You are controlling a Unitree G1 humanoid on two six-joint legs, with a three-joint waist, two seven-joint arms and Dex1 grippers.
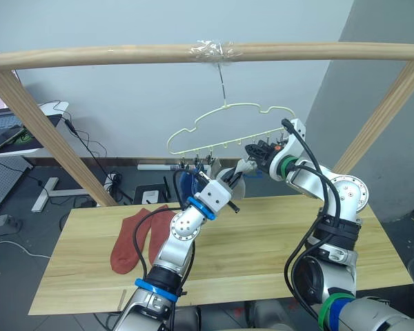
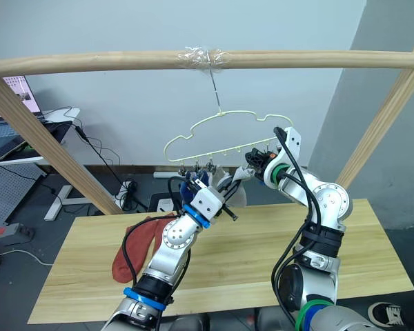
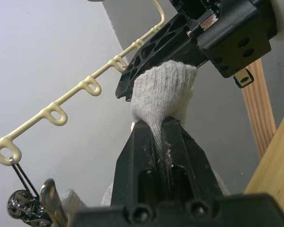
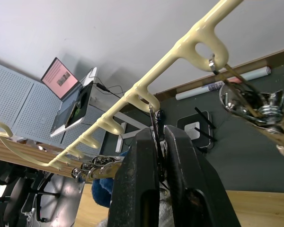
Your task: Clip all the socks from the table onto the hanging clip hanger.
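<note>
The pale-yellow clip hanger (image 1: pixel 221 127) hangs by its hook from the wooden pole. My left gripper (image 3: pixel 157 126) is raised under its right half, shut on a light grey sock (image 3: pixel 163 87) whose upper end touches the right gripper. That right gripper (image 4: pixel 157 135) is just above, shut on a metal clip (image 4: pixel 154 118) hanging from the hanger's bar. A blue sock (image 1: pixel 186 183) hangs from clips near the bar's left end. Two rust-red socks (image 1: pixel 134 238) lie on the table (image 1: pixel 262 241) at the left.
The round wooden pole frame (image 1: pixel 124 54) spans the scene, with slanted legs at both table ends. Another free clip (image 4: pixel 255 104) dangles from the hanger's end loop. Behind the table are a laptop desk (image 1: pixel 14 131) and cables on the floor.
</note>
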